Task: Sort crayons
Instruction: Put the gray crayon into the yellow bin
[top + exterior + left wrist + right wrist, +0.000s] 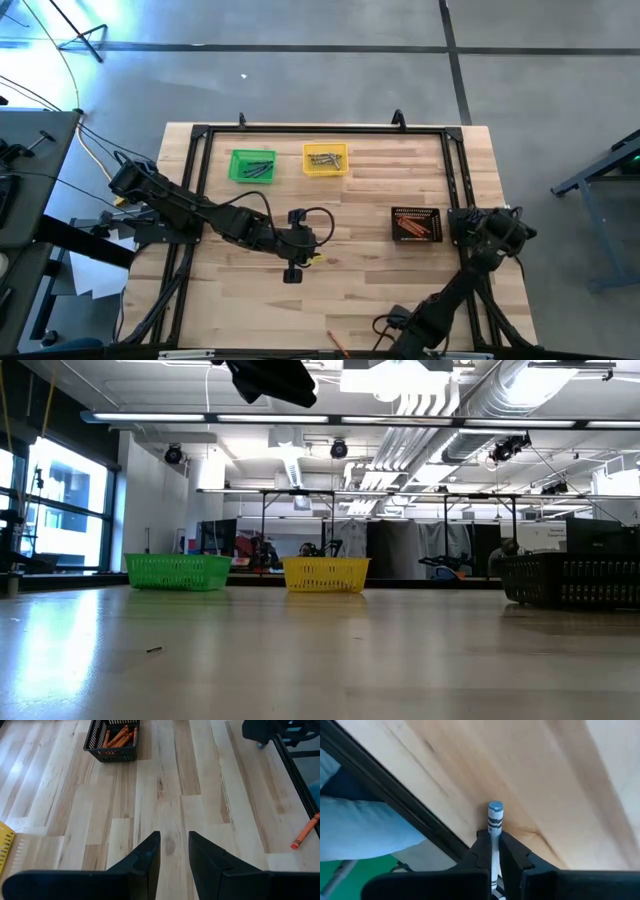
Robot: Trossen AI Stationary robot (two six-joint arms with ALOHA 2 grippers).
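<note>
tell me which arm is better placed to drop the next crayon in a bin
Right. The right gripper is already shut on a grey crayon, near the table's front edge. The left gripper is open and empty over bare table mid-table.

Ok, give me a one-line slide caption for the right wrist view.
Right gripper shut on a blue-grey crayon, held above the wooden table near its black frame edge.

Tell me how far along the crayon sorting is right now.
Mostly done: sorted crayons lie in the green bin, yellow bin and black bin. In hand: the right gripper clamps a grey-blue crayon. Left: one orange crayon near the table's front edge; the left gripper is open, empty.
</note>
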